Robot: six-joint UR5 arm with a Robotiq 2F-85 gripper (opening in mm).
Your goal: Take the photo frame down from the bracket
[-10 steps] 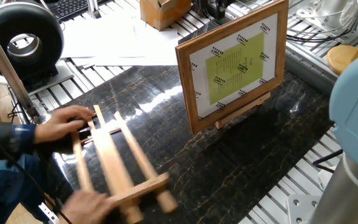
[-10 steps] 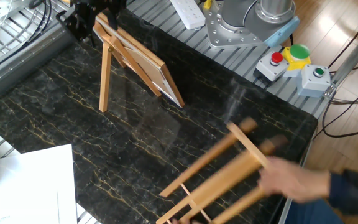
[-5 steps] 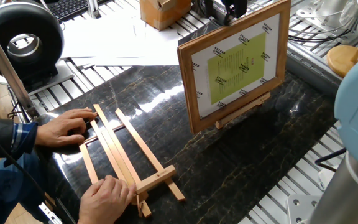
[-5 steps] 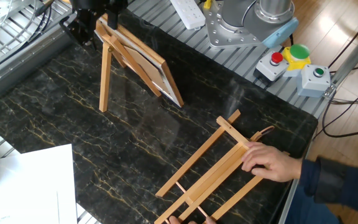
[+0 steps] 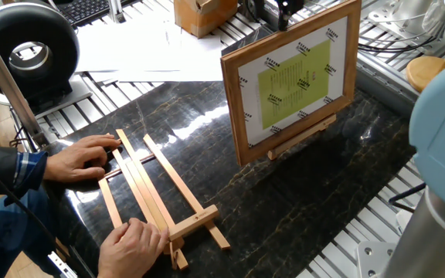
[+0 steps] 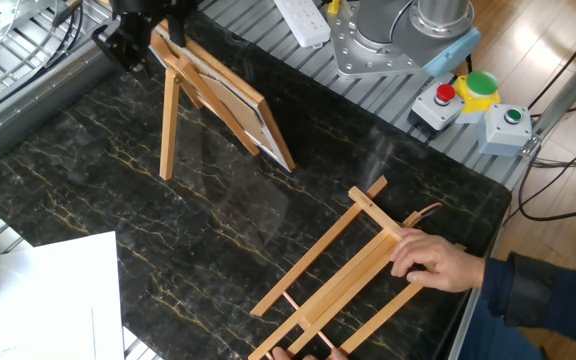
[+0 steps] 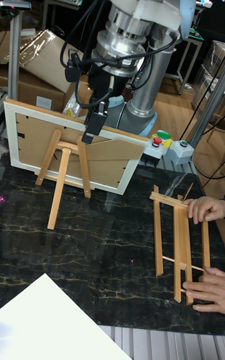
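So the photo frame (image 5: 292, 80) is sitting on the bracket (image 7: 64, 169), the little A-shaped wooden easel, at the far side of the black marble tabletop (image 6: 88, 190). It leans back against the easel's legs with its bottom edge on the narrow front ledge (image 5: 304, 136). From the front you get the white mat with the small black marks and the yellow-green sheet (image 5: 295, 83) in the middle. From behind, in the tall fixed view, you see the brown backing board and the white edge of the frame, with the easel's rear leg propped on the table.

The gripper (image 7: 94, 124) is right at the top edge of the frame. In the tall view one dark finger (image 7: 92, 125) hangs down over the back of the frame near the top rail; the other one I can't make out. Whether the claw is actually pinching the frame or just parked over it, I honestly can't tell from any of the three angles. In the other two views it's just a dark blob at the frame's top edge.

Well away from all that, a bigger slatted easel (image 6: 353, 280) lies flat on the marble. A person in a blue sleeve has one hand (image 5: 83, 158) pressing on one end of the slats and the other hand (image 5: 130, 245) down at the crossbar end.

Off the marble there are white paper sheets (image 5: 137, 46), a round black fan-looking thing (image 5: 28, 52), and a box with red and green buttons (image 6: 458, 95) by the robot base (image 6: 398, 35).
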